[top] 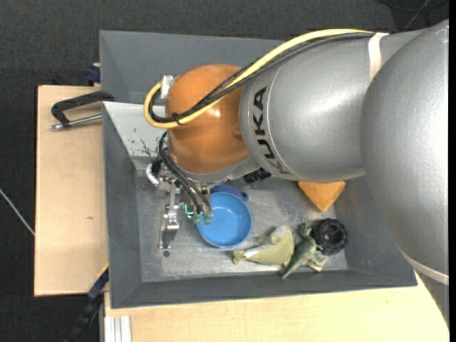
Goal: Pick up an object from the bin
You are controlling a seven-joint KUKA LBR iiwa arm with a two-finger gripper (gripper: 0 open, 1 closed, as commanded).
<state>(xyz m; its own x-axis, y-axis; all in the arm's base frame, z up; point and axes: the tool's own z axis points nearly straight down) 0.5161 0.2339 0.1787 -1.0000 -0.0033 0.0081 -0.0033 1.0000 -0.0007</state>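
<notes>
My gripper (pixel 184 218) hangs below the arm's orange cover over the left part of the bin floor, open, with bare floor between its fingers. One finger (pixel 169 226) points down toward the bin's front left. The other finger (pixel 199 208) stands at the left rim of a round blue bowl (pixel 228 221), touching it or nearly so. The bowl lies open side up in the middle of the bin, its upper edge in view just below the arm.
Along the front wall lie a pale yellow-green curved piece (pixel 274 251), a green toy dinosaur (pixel 298 259) and a black round knob (pixel 330 234). An orange wedge (pixel 322 194) sits at the right, half under the arm. A white speckled sheet (pixel 132 128) leans at the back left.
</notes>
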